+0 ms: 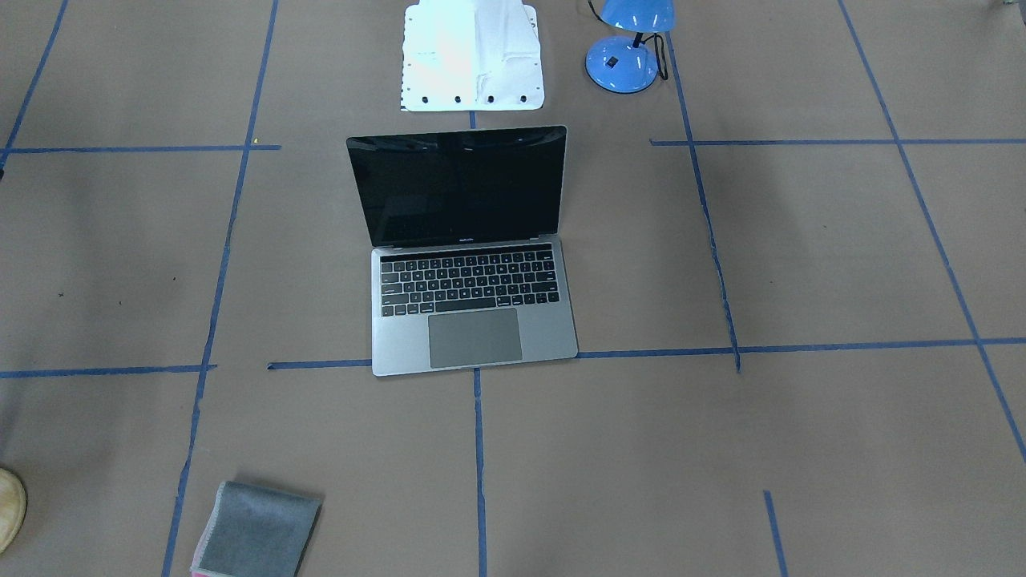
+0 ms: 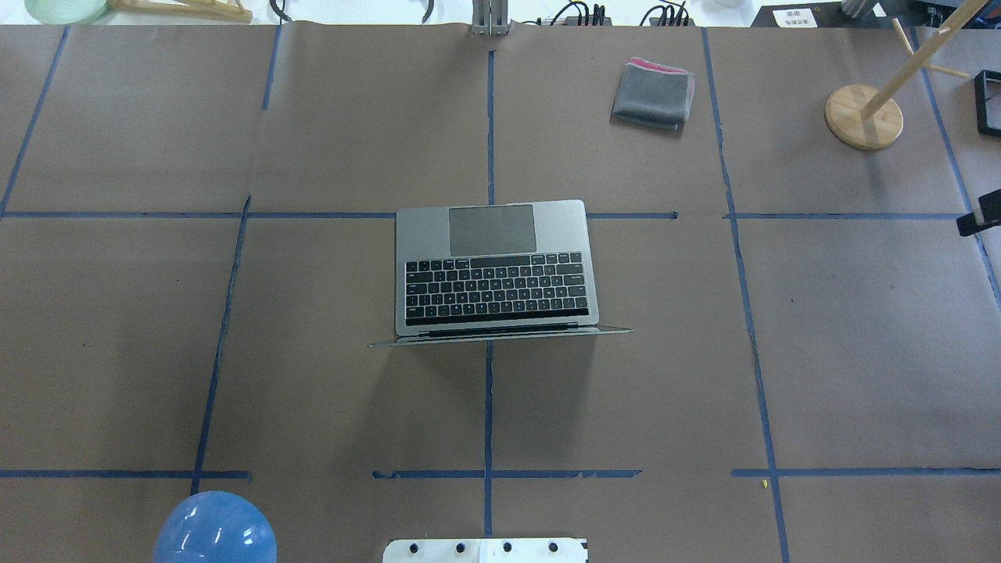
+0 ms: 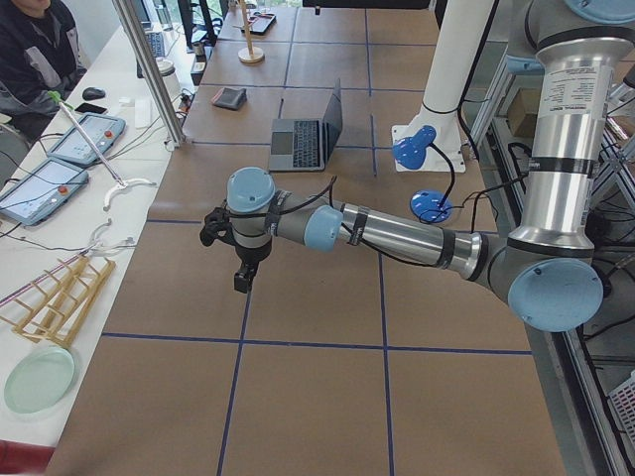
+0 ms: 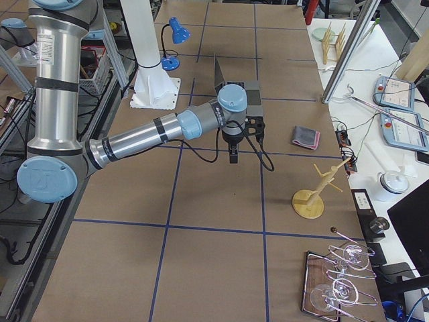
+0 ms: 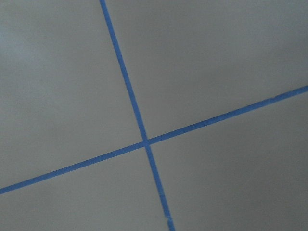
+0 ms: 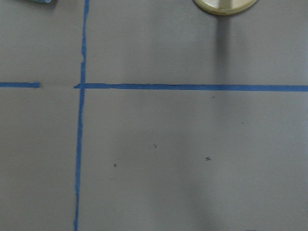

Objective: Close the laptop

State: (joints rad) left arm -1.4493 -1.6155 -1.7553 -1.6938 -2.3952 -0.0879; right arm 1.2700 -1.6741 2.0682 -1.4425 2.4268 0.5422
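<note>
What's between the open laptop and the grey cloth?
Nothing: just brown paper and a blue tape line, between the grey metal laptop and folded grey cloth, in the overhead view.

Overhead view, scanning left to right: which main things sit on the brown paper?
blue lamp shade → laptop, open → folded grey cloth → round wooden stand base
</note>
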